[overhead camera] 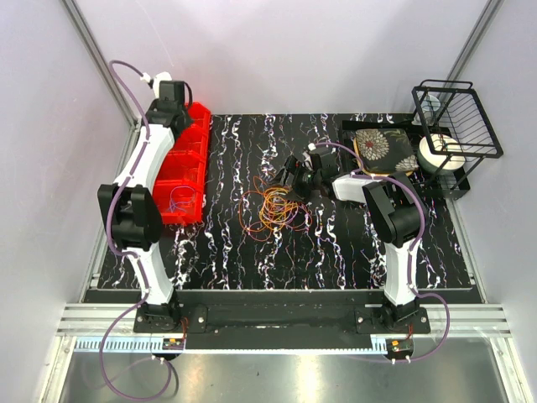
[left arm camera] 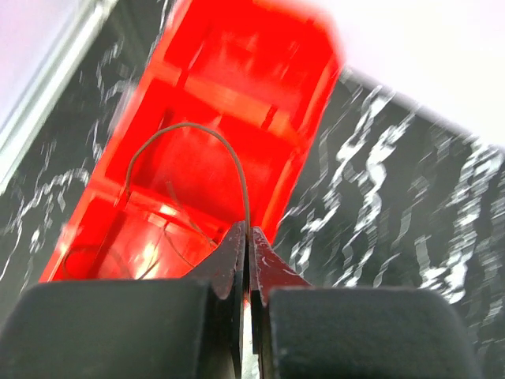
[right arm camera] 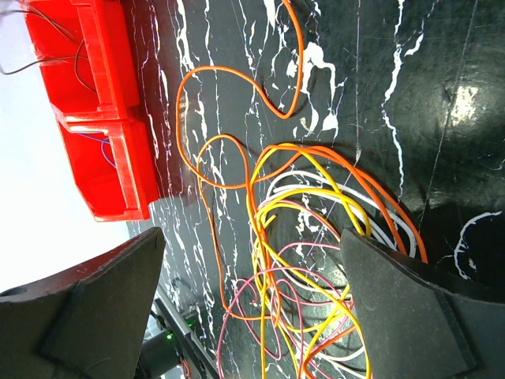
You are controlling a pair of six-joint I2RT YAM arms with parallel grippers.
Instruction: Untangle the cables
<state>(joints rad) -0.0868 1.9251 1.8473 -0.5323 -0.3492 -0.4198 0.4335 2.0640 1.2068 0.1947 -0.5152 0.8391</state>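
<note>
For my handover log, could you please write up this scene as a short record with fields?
Left jaws: shut on a thin wire, held above the red bin
Right jaws: open, over the cable tangle
Cable tangle: orange, yellow, pink and white loops lying on the table
Red bin: a few loose wires in the near compartment

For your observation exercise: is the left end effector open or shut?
The left end effector is shut: jaws meet on a thin wire arcing over the red bin.
</note>
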